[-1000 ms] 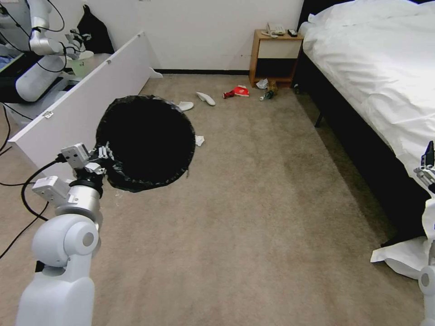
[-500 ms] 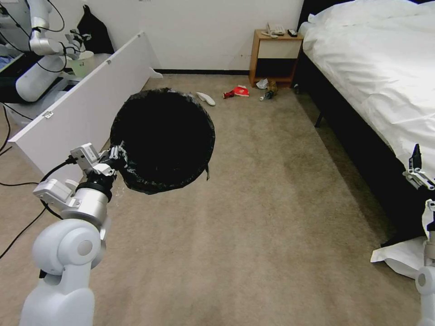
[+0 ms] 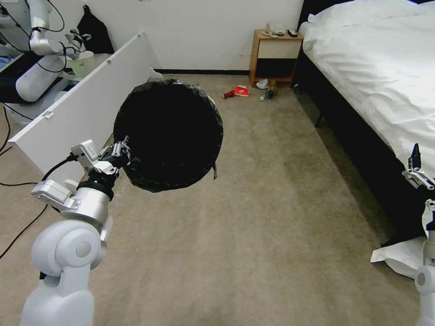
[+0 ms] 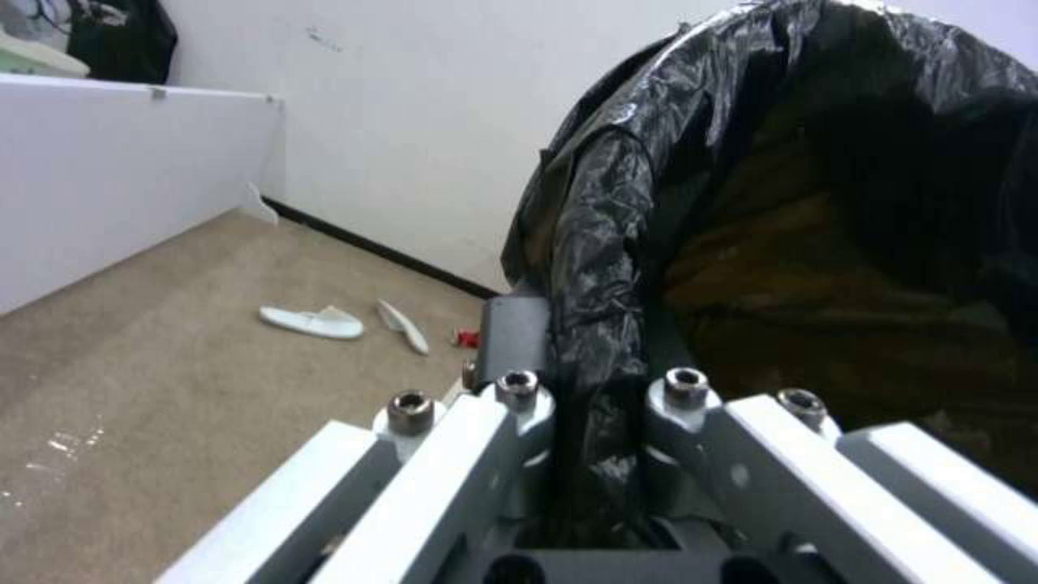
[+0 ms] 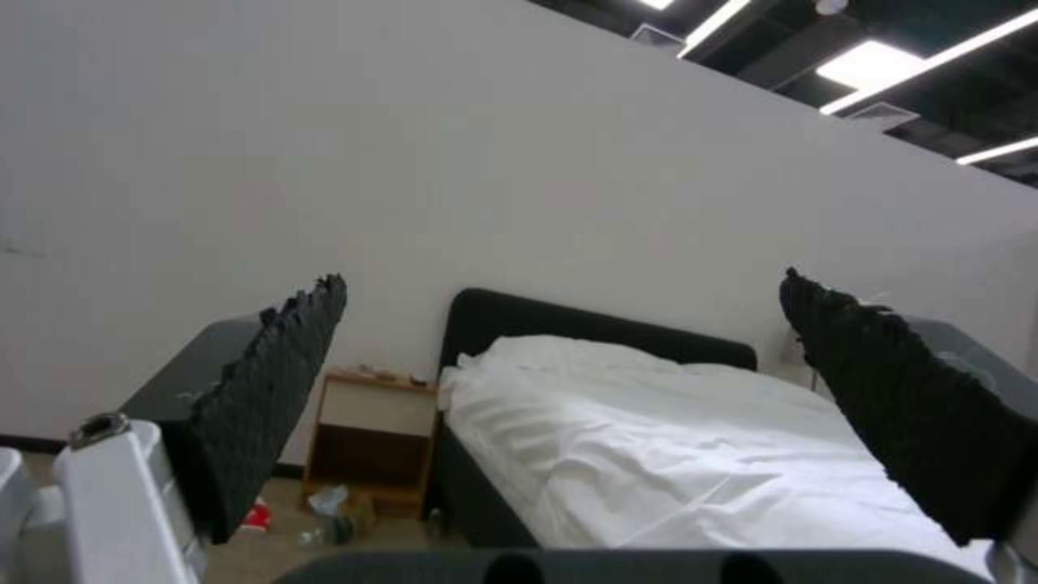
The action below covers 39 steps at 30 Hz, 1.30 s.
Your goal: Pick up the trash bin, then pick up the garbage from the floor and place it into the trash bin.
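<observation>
No text, label or number can be read anywhere

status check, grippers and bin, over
Left gripper shut on trash bin rim, bin off the floor. Right gripper open, idle by the bed. Garbage lies near the nightstand; carpet path looks clear.

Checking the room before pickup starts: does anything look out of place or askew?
Yes. Litter lies on the carpet by the nightstand: a red can and a bottle. Two slippers lie apart. The left gripper holds the trash bin by its rim.
</observation>
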Available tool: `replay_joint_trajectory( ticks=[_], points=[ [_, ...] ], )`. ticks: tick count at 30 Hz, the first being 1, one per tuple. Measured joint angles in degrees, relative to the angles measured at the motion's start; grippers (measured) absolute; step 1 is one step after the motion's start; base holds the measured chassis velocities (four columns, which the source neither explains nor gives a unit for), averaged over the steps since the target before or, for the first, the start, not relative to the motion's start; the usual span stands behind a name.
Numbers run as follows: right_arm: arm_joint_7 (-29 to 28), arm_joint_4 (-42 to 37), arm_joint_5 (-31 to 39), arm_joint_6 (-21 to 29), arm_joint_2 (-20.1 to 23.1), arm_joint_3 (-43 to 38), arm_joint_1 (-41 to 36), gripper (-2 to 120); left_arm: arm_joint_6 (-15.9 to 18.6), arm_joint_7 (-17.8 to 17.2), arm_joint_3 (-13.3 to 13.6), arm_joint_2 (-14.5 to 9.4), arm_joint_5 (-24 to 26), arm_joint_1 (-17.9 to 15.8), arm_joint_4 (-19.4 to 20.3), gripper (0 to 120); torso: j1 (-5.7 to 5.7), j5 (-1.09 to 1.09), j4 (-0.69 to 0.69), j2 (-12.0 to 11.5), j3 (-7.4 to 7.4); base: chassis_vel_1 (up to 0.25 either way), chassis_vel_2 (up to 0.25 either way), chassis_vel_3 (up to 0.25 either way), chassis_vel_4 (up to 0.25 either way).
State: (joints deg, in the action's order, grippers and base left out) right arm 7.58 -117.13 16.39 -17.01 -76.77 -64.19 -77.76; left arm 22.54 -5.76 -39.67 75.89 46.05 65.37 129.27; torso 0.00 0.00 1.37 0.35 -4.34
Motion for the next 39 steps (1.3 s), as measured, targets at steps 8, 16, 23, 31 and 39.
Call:
replay_joint_trajectory(
  ticks=[8,16,23,31,39],
  points=[
    [0.53,0.26,0.04,-0.12,-0.21,0.06,0.41,100,-0.06,0.03,-0.27,-0.01,-0.07,-0.04,-0.31,4,0.00,0.00,0.00,0.00,0.00,0.000,0.000,0.000,0.000],
    [0.60,0.16,0.18,-0.18,-0.31,0.05,0.44,100,-0.06,-0.21,-0.31,0.01,-0.17,-0.09,-0.54,4,0.00,0.00,0.00,0.00,0.00,0.000,0.000,0.000,0.000],
    [0.74,0.05,0.39,-0.31,-0.35,-0.14,0.39,100,-0.06,-0.25,-0.25,-0.07,-0.28,-0.26,-0.70,4,0.00,0.00,0.00,0.00,0.00,0.000,0.000,0.000,0.000],
    [1.04,-0.16,0.62,-0.33,-0.39,-0.22,0.27,100,-0.06,-0.23,-0.36,-0.18,-0.30,-0.31,-0.80,4,0.00,0.00,0.00,0.00,0.00,-0.054,0.046,0.053,-0.039],
    [1.34,-0.36,0.95,-0.33,-0.45,-0.30,0.25,100,-0.06,-0.13,-0.38,-0.18,-0.40,-0.29,-0.79,4,0.00,0.00,0.00,0.00,0.00,-0.041,0.051,0.056,-0.049]
  ],
)
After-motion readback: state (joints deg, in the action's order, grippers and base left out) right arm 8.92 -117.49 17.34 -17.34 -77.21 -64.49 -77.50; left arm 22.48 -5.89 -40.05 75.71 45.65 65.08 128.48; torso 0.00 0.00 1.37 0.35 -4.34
